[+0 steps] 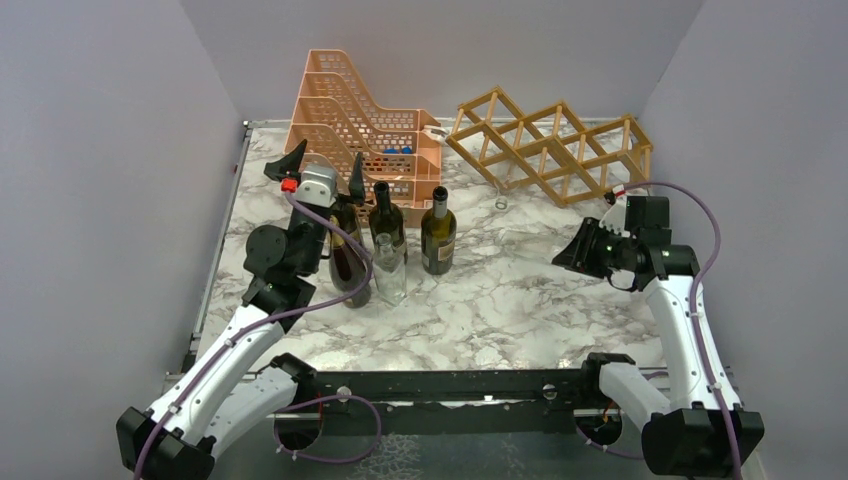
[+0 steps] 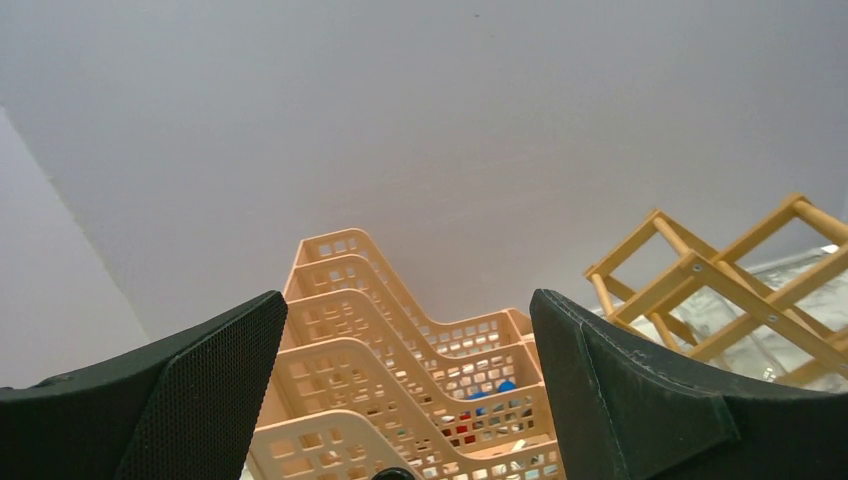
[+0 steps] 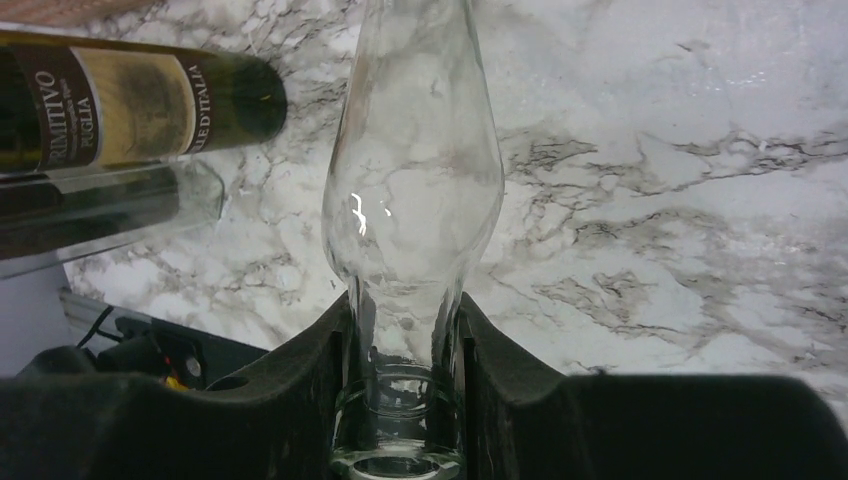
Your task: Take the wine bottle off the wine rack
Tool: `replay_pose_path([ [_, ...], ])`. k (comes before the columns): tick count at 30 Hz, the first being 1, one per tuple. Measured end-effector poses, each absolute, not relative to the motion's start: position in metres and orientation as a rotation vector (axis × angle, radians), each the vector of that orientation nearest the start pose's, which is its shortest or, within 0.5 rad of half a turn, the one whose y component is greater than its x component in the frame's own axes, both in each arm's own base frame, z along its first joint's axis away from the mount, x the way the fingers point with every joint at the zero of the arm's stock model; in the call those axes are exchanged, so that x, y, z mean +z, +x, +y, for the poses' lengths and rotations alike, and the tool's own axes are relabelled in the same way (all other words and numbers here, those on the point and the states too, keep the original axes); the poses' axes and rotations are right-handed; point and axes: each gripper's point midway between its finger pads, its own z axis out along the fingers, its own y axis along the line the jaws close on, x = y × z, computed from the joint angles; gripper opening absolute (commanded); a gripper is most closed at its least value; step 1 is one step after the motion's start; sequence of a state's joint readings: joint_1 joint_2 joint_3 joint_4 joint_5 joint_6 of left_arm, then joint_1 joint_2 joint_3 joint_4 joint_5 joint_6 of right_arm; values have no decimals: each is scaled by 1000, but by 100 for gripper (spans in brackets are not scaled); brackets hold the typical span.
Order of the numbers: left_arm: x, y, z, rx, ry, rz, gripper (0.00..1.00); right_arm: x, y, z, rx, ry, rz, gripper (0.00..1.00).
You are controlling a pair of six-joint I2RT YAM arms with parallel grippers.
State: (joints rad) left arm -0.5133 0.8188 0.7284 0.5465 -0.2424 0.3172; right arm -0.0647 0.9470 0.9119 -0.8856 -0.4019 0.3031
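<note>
The tan wooden lattice wine rack stands at the back right of the marble table; a clear glass bottle lies in it. It also shows in the left wrist view. My right gripper is shut on the neck of a clear glass wine bottle, held off the rack over the marble. In the top view the right gripper is in front of the rack, and the clear bottle barely shows. My left gripper is open and empty, raised beside the standing bottles; its fingers are wide apart.
An orange perforated tiered organizer stands at the back left. In front of it stand four dark bottles and a clear one. A labelled dark bottle shows in the right wrist view. Grey walls enclose three sides.
</note>
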Motion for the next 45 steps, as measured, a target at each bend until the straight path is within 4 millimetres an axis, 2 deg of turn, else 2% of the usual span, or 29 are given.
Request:
replay_pose_path([
  [6, 417, 296, -130, -162, 295, 1088, 99, 172, 218, 75, 669, 223, 2486, 1],
  [9, 425, 289, -141, -242, 321, 1082, 97, 175, 215, 78, 690, 195, 2497, 1],
  [12, 446, 280, -162, -355, 392, 1060, 91, 180, 215, 83, 703, 145, 2490, 1],
  [15, 466, 272, -189, -474, 495, 1043, 92, 183, 213, 92, 735, 90, 2491, 1],
  [17, 469, 267, -207, -543, 559, 1041, 94, 182, 211, 97, 754, 59, 2501, 1],
  [19, 457, 256, -231, -623, 654, 1056, 94, 181, 209, 102, 768, 31, 2514, 1],
  [24, 422, 208, -300, -795, 899, 1094, 94, 177, 204, 115, 796, -48, 2543, 1],
  [27, 399, 176, -338, -835, 1028, 1098, 95, 175, 201, 121, 808, -90, 2554, 1],
  [28, 386, 164, -352, -835, 1086, 1106, 95, 175, 200, 123, 811, -102, 2555, 1],
  [30, 365, 154, -368, -815, 1162, 1126, 97, 175, 198, 126, 818, -126, 2558, 1],
  [35, 318, 152, -400, -716, 1351, 1177, 99, 176, 194, 132, 829, -166, 2557, 1],
  [45, 243, 172, -438, -541, 1639, 1227, 99, 185, 184, 141, 845, -243, 2513, 2],
])
